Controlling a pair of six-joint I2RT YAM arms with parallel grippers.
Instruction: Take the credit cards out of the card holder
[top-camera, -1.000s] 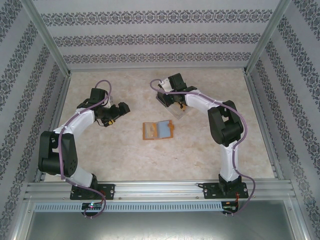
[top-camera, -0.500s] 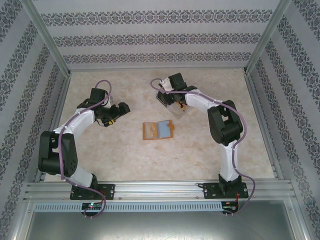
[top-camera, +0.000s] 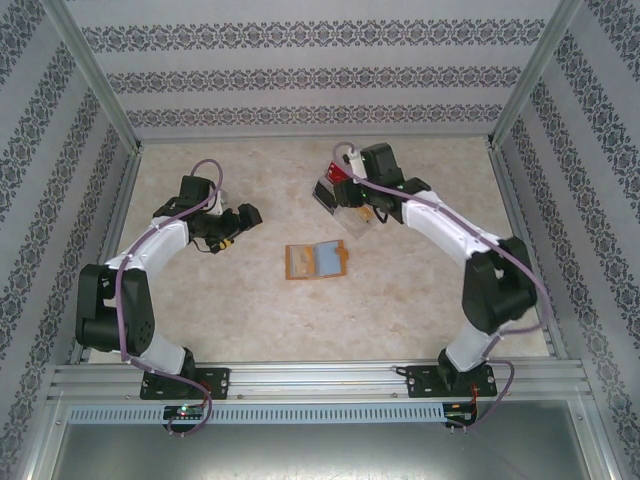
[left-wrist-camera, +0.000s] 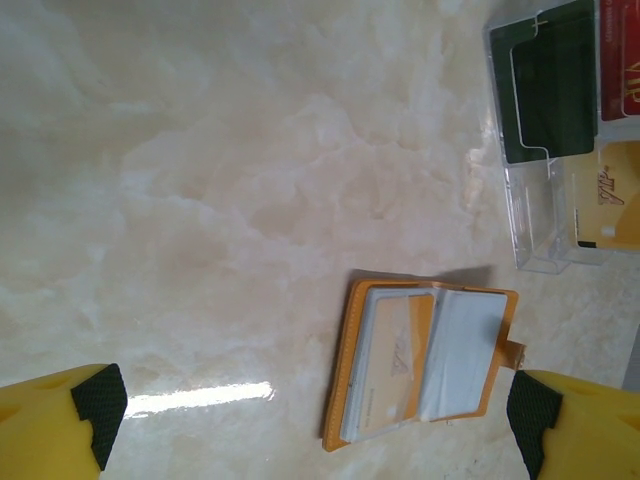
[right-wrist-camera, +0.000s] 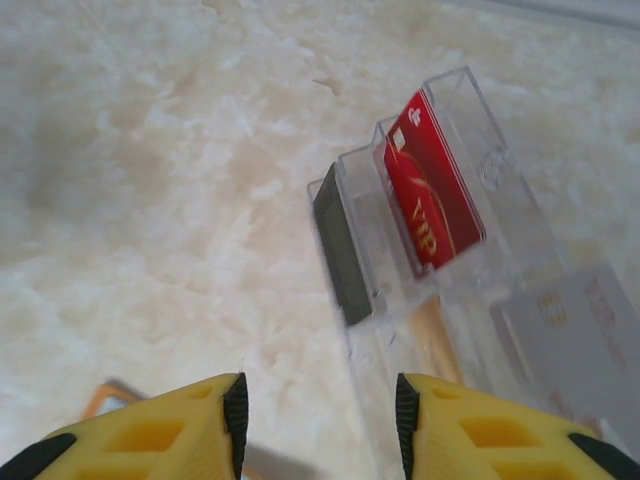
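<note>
1. Card holder (left-wrist-camera: 420, 360): orange-tan, lying open and flat on the marble-patterned surface (left-wrist-camera: 220, 170) near its middle, between the two arms. Grey-blue inner pockets face up. A pale card (left-wrist-camera: 388, 352) sits in the left pocket as seen from the left wrist; the tab clasp projects from the right edge.

2. Clear plastic tray (right-wrist-camera: 500, 165): stands on the surface beyond the card holder, on the right arm's side, apart from it.

3. Credit cards: the red card (right-wrist-camera: 432, 190) stands upright and slightly tilted in one slot of the tray. The dark grey card (right-wrist-camera: 342, 250) stands in the neighbouring slot, at the tray's end. A yellow card (left-wrist-camera: 610, 200) and a light grey card (right-wrist-camera: 560, 320) lie in other compartments.

4. Left tool (left-wrist-camera: 312, 405): fingers spread wide, nothing between them, hovering over the surface to the left of the card holder.

5. Right tool (right-wrist-camera: 320, 415): fingers apart, nothing gripped, positioned above the tray close to the slotted cards, touching none of them.
</note>
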